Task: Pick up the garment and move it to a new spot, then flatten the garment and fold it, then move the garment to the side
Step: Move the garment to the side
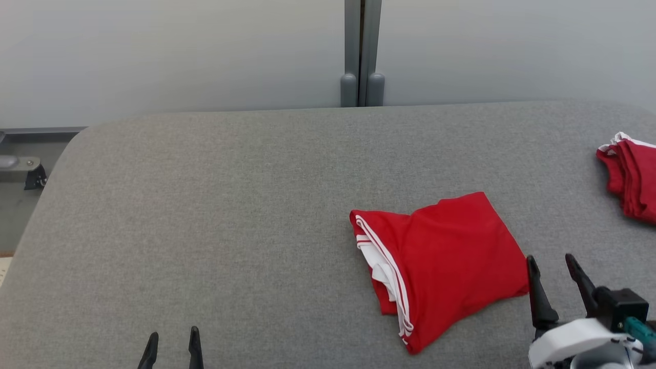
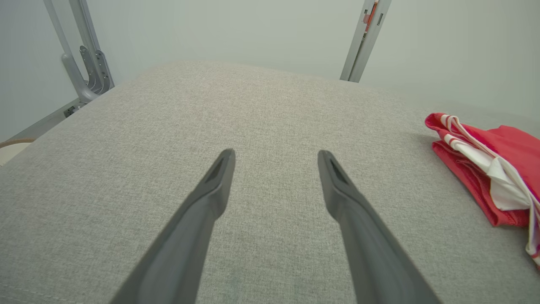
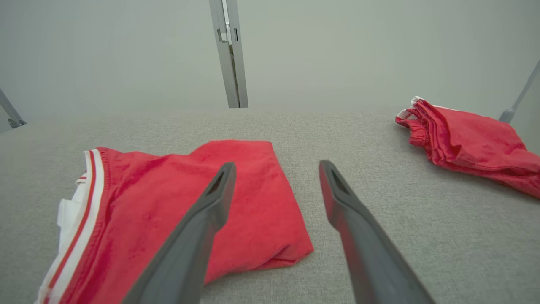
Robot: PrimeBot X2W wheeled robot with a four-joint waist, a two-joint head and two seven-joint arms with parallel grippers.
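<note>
Two red pieces lie on the grey table (image 1: 230,205). The garment (image 1: 446,266) is folded into a compact packet right of centre. A second red garment (image 1: 633,177) is bunched at the far right edge, well apart from it. The packet's layered edges, with their white trim (image 1: 389,277), face the robot's left. That suggests the folding is done and only the move to the side is left; the second piece probably marks where finished items go.

The right end effector (image 1: 550,258) sits just beside the packet's near right corner, fingers spread wide and holding nothing. It looks placed to close on that corner and lift or drag the packet. The left end effector (image 1: 173,333) sits low at the near left, equally wide and empty, well apart from the cloth. A one-armed move would explain that.

Head view gives the whole layout and both arms at once. Right wrist view adds that the packet's corner lies in the gap between the fingers, with one finger crossing in front of the red fabric; whether it touches I cannot tell. It also shows the second piece's stacked folds. Left wrist view shows bare table under its own fingers and a loose white inner layer spilling from the trim side, which could slip out when the packet is lifted.
</note>
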